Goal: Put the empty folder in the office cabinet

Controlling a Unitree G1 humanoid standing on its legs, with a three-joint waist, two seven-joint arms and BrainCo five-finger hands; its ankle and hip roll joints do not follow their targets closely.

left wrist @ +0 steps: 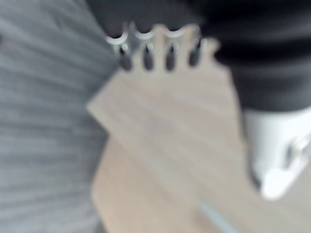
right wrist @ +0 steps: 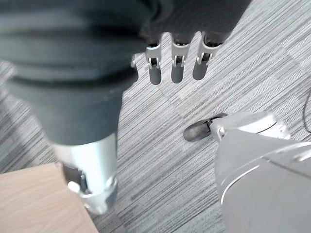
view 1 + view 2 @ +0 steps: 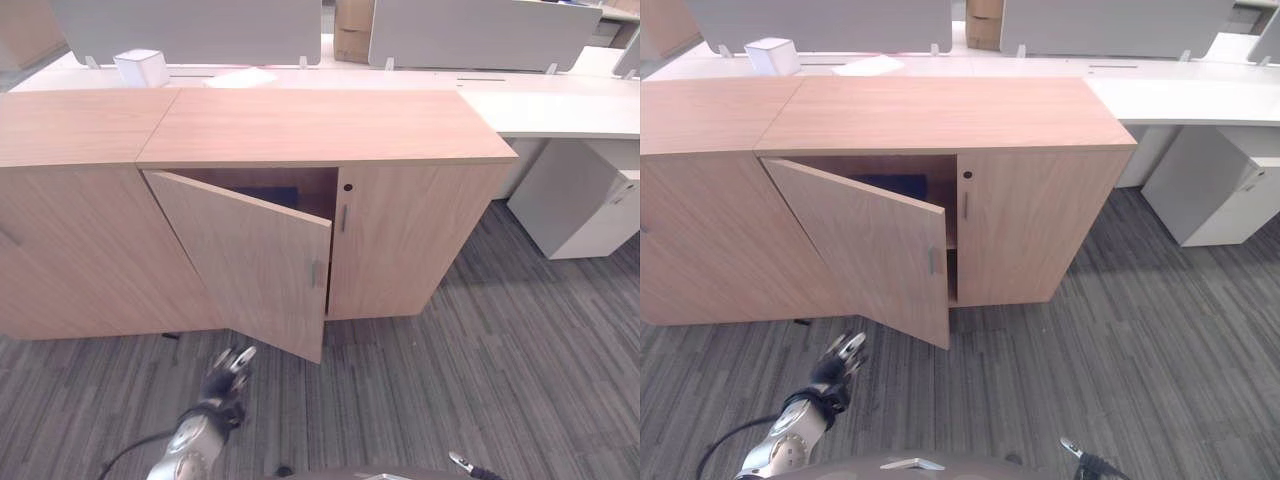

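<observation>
Folder (image 3: 895, 183): blue, inside cabinet (image 3: 940, 110), door (image 3: 865, 245) ajar; likely light, stiff; grip an edge. Left hand (image 3: 228, 372) and right hand (image 2: 177, 63) released, empty.

Cabinet (image 3: 400, 130) in light wood-grain laminate, matt and smooth, with its open door (image 3: 250, 260) in the same finish. Slim brushed-metal handles (image 3: 343, 218) on the doors. Floor (image 3: 520, 370) in grey ribbed carpet, rough and striped. White worktop (image 3: 560, 105) behind, smooth and matt, with pale grey dividers (image 3: 470, 35), possibly cloth-covered. Left hand (image 3: 228, 375) with shiny silver metal-look fingers and dark matt tips.
</observation>
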